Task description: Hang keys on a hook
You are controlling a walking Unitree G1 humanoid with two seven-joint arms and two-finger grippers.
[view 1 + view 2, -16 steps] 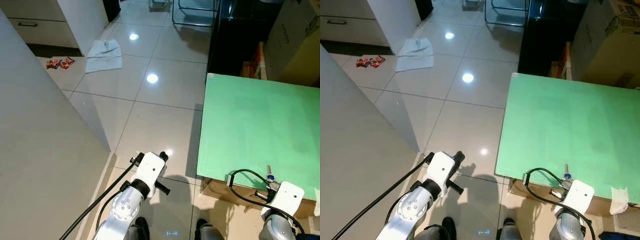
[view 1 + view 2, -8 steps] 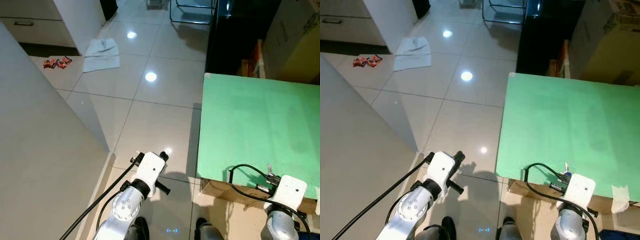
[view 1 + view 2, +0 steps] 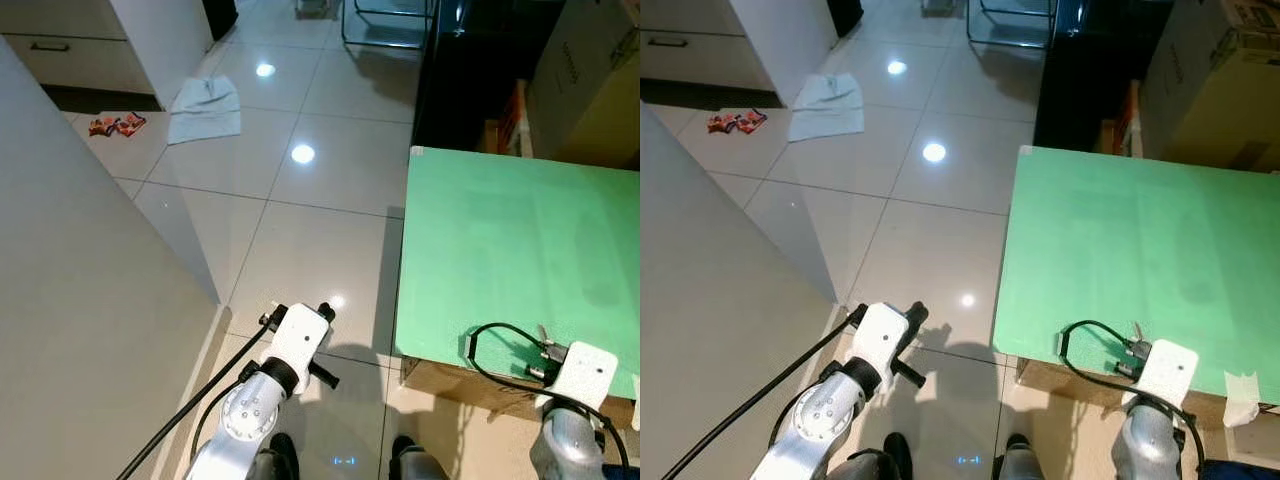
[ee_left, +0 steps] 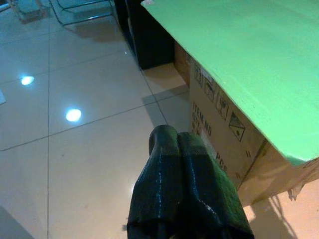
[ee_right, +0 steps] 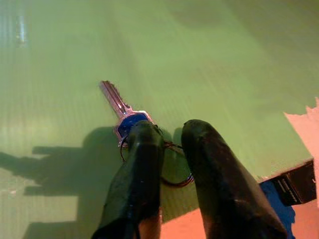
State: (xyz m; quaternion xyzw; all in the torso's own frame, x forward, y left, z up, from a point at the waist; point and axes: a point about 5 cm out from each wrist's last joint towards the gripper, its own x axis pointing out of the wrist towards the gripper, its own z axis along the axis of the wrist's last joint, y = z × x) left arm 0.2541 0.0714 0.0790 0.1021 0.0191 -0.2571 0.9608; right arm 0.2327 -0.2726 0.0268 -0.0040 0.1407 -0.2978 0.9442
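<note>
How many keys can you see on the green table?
1. The key, with a blue head and a ring, lies on the green table near its front edge, at the right gripper's fingertips. More keys could be hidden under the fingers.

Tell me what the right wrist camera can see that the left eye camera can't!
The right wrist view shows the key up close: a silver blade with a blue head, lying on the green board with its ring between the right hand's two parted black fingers. The left eye view shows the wider room: the tiled floor, a white cloth, a red wrapper and the left arm idle. Both show the green board.
</note>
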